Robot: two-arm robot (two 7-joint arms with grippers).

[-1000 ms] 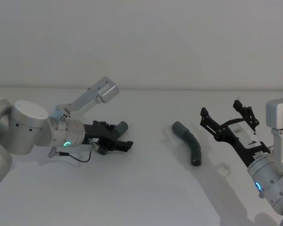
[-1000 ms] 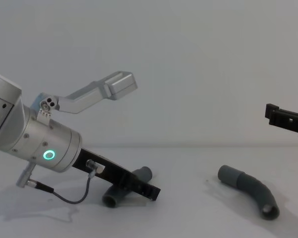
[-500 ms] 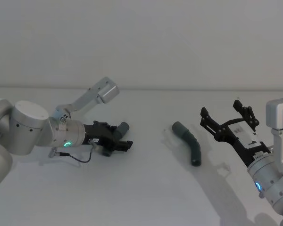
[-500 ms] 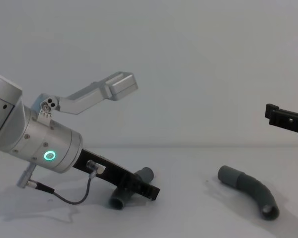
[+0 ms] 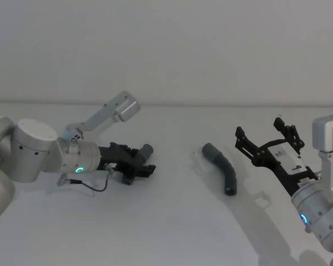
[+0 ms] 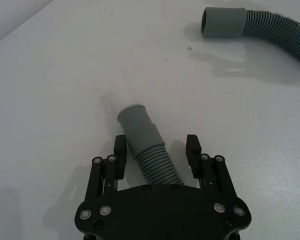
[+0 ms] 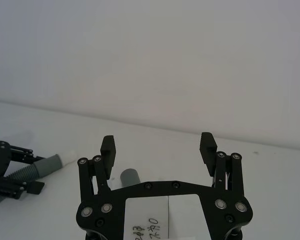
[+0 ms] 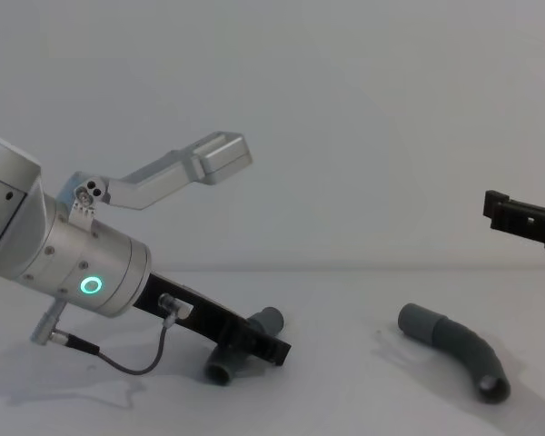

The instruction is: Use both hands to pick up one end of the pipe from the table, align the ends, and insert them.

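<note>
A short grey ribbed pipe piece [image 6: 140, 135] lies on the white table [image 5: 166, 221] at the left, its smooth collar [image 5: 146, 149] pointing away from my left gripper. A pale patch of light on the table shows beyond that collar. My left gripper [image 6: 156, 150] is low over this piece and open. One finger is close against the hose and the other stands apart from it. A curved grey pipe piece [image 5: 222, 166] lies right of centre, its collar end [image 8: 418, 322] facing left. My right gripper [image 5: 261, 134] hangs open above the table to its right, holding nothing.
A thin black cable [image 8: 132, 363] loops under the left wrist. The silver camera bracket [image 5: 119, 108] sticks up behind the left gripper. A bare stretch of table lies between the two pipe pieces.
The near end of the left pipe piece has swung to the right under the left gripper, whose fingers now sit closer around it. The right arm and the curved piece have not moved.
</note>
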